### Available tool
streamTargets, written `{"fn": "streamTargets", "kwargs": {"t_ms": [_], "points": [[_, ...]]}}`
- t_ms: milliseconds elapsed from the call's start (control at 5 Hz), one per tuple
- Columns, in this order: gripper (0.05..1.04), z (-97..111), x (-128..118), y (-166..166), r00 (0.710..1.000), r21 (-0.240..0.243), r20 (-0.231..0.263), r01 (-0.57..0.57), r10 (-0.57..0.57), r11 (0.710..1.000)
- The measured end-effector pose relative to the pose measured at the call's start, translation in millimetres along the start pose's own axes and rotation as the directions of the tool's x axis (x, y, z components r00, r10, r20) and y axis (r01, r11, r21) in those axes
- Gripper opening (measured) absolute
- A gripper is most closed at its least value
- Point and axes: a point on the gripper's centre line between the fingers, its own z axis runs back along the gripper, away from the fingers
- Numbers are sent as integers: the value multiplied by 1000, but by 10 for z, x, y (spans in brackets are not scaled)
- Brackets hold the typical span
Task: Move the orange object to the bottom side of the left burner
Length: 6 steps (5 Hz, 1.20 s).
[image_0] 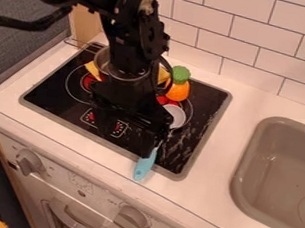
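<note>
The black gripper (126, 135) hangs over the front middle of the stove, near its control panel. Its fingers are apart, with part of the panel's red marks visible between them. The orange object (178, 90), with a green top, lies at the back right of the stove, on the far side of the right burner (191, 108) and behind and right of the gripper. The left burner (70, 84) is partly covered by the arm, though its left ring and a red patch show.
A utensil with a pale round head and blue handle (144, 166) crosses the stove's front edge. Behind the arm stands a metal pot (102, 61), with a yellow piece (92, 70) beside it. The sink (281, 167) is at the right, and a tiled wall rises behind.
</note>
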Motion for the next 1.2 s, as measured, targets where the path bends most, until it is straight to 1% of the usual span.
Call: {"fn": "streamTargets", "kwargs": {"t_ms": [200,400,600,800,1000,1200], "points": [[1001,-48,-19,-8,1000,-4,-20,1,-1,1000],[1001,-104,162,-87,1000,-47,-8,14,-15,999],[1001,-163,487,-103,1000,-81,15,25,-24,996],[1001,-261,884,-78,998,-55,16,60,-59,997],[1001,-410,1275,-48,991,14,-10,136,-136,991],[1001,-470,1435,-20,988,61,-24,153,-152,986]]}}
